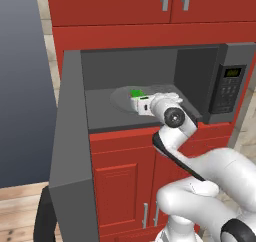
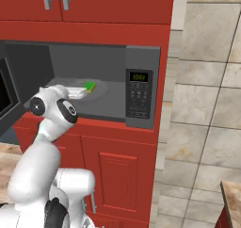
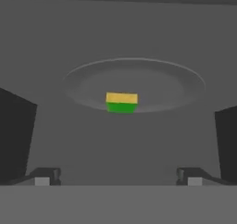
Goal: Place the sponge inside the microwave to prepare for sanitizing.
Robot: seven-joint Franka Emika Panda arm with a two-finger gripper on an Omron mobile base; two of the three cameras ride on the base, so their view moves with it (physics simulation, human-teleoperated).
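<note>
The sponge (image 3: 121,102), a small yellow block with a green top, lies near the middle of the round grey turntable (image 3: 134,79) inside the microwave (image 1: 227,88). My gripper (image 3: 118,177) is open, its fingers (image 3: 16,135) spread wide on either side with nothing between them, a short way in front of the sponge. From the left base, the sponge (image 1: 136,93) shows just beyond the white hand (image 1: 145,104), which reaches into the oven cavity. From the right base, the sponge (image 2: 89,86) sits on the turntable (image 2: 102,88) past the gripper (image 2: 79,93).
The microwave door (image 1: 70,151) hangs wide open on the left, close beside the arm. The keypad panel (image 2: 139,94) with its green display is on the right. Red cabinets (image 1: 125,186) lie above and below the oven, and a tiled wall (image 2: 207,81) stands to the right.
</note>
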